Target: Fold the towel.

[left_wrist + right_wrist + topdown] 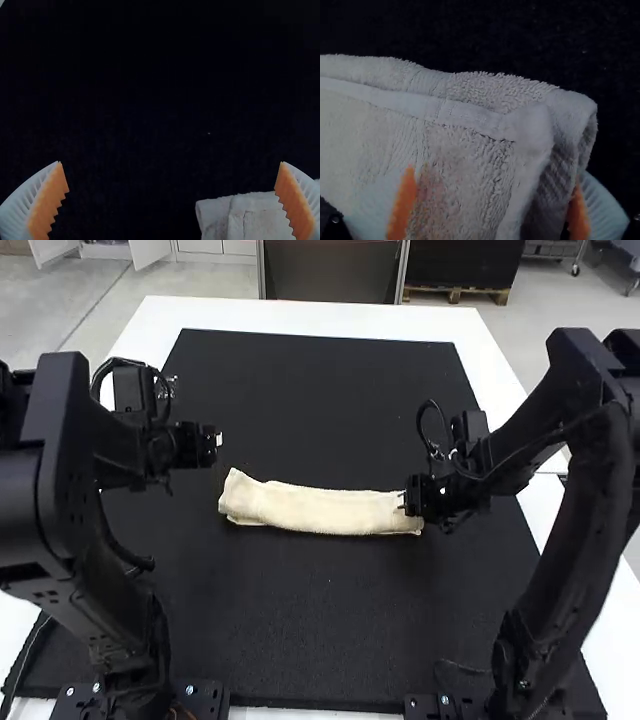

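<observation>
The right claw [413, 502] is at the towel's right end, fingers spread apart with cloth between them. The left claw [217, 440] stands open near the towel's left end. The towel [320, 510] lies as a long, narrow, layered strip. Beneath the towel is a black mat [300, 640]; beyond, around it, the white tabletop [160, 315].

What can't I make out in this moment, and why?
- High view: the inner layers of the towel, hidden under its top layer; the right gripper's fingertips, too small and dark.
- Left wrist view: the towel's rest, cut off by the edge.
- Right wrist view: part of one orange pad, behind the towel.
</observation>
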Robot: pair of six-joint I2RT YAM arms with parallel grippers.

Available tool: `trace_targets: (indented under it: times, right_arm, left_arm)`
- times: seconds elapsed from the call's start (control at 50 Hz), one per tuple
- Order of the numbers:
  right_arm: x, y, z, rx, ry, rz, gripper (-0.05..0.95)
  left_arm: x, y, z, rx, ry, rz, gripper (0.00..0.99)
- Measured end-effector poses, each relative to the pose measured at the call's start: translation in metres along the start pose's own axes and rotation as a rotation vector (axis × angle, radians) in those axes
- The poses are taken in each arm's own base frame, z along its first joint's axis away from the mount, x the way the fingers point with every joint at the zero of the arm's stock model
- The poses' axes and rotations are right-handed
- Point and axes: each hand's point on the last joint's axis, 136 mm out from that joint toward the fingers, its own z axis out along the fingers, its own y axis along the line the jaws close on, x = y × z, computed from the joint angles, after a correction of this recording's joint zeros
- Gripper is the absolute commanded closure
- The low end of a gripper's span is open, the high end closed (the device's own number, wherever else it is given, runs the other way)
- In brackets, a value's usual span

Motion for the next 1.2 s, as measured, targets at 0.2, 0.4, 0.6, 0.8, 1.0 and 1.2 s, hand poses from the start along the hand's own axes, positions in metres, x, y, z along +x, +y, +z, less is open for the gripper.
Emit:
trace_targets:
  times: [0.2, 0.4, 0.6, 0.8, 1.0, 1.2]
  right_arm:
    - [0.003, -0.003, 0.005, 0.005, 0.006, 0.006, 0.92]
    - [0.005, 0.0, 0.001, -0.01, 0.03, 0.023, 0.92]
    - [-0.018, 0.014, -0.025, -0.036, -0.032, 0.027, 0.92]
    - [-0.039, 0.029, -0.042, -0.077, -0.075, 0.021, 0.92]
    - [-0.043, 0.061, -0.037, -0.138, -0.057, -0.022, 0.92]
    - [-0.044, 0.111, -0.024, -0.224, -0.018, -0.096, 0.92]
  left_arm:
    - [-0.003, 0.0, -0.002, 0.0, -0.009, -0.006, 0.026]
    - [-0.002, -0.001, -0.002, 0.001, -0.007, -0.017, 0.026]
    - [0.0, -0.001, -0.002, 0.004, 0.001, -0.021, 0.026]
    - [0.002, -0.001, -0.002, 0.004, 0.009, -0.034, 0.026]
    - [0.006, -0.002, -0.002, 0.004, 0.027, -0.045, 0.026]
    - [0.007, 0.002, -0.004, -0.005, 0.03, -0.056, 0.026]
